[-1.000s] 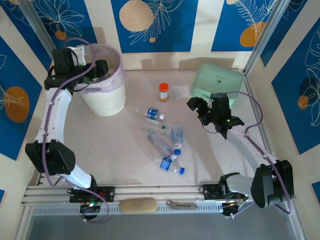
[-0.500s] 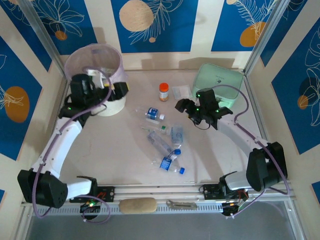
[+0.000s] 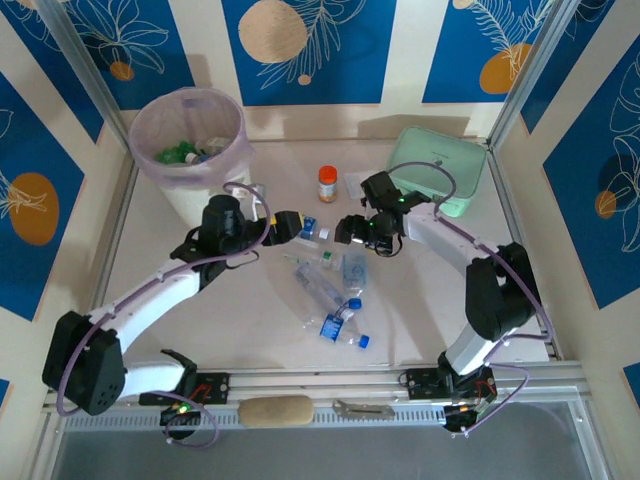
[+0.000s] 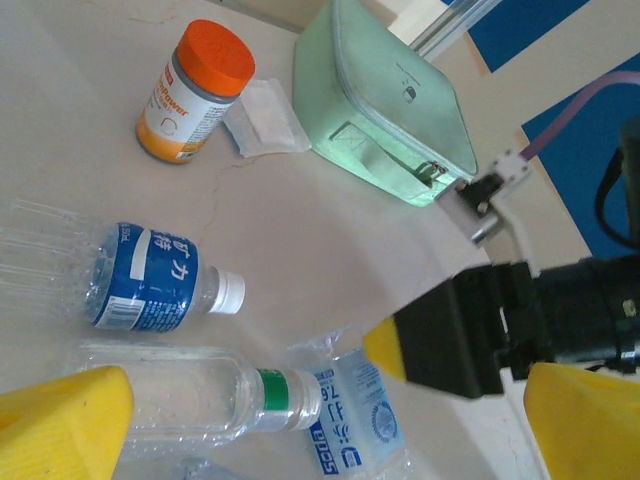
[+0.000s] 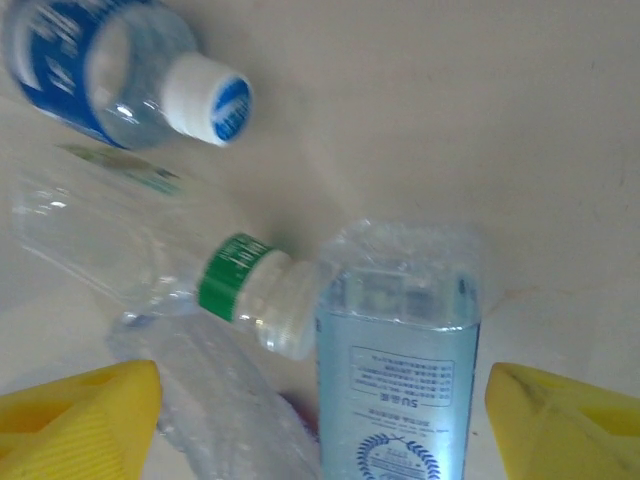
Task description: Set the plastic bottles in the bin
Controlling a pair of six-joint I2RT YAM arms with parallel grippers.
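Plastic bottles (image 3: pixel 320 287) lie loose in a cluster at the middle of the worktop (image 3: pixel 420 310). From the overhead camera I see the bin (image 3: pixel 178 192) well apart from them at 10 o'clock, with green and blue-labelled pieces down in its pink liner. That camera also has my left gripper (image 3: pixel 290 225) at the cluster's 11 o'clock and my right gripper (image 3: pixel 352 230) at its 1 o'clock, near each other. The left wrist camera adds detail: its yellow fingers (image 4: pixel 60 420) stand wide apart, holding nothing. Below them a blue-label bottle (image 4: pixel 140 280) with a white cap carries white characters I cannot make out. A clear bottle with a green neck band (image 4: pixel 200 395) lies beside it, and the right arm's black gripper body crowds in at 4 o'clock. On the right wrist camera the fingers (image 5: pixel 80 420) are spread too. A flattened clear bottle (image 5: pixel 395 370) lies on the worktop between them, touched by neither, with a round blue crest and print too small to read. An orange-capped jar (image 4: pixel 190 95), its orange lettering unreadable to me, stands at the cluster's 12 o'clock with a white packet (image 4: pixel 262 118) just beside it. A mint green container (image 3: pixel 440 170) sits at 2 o'clock.
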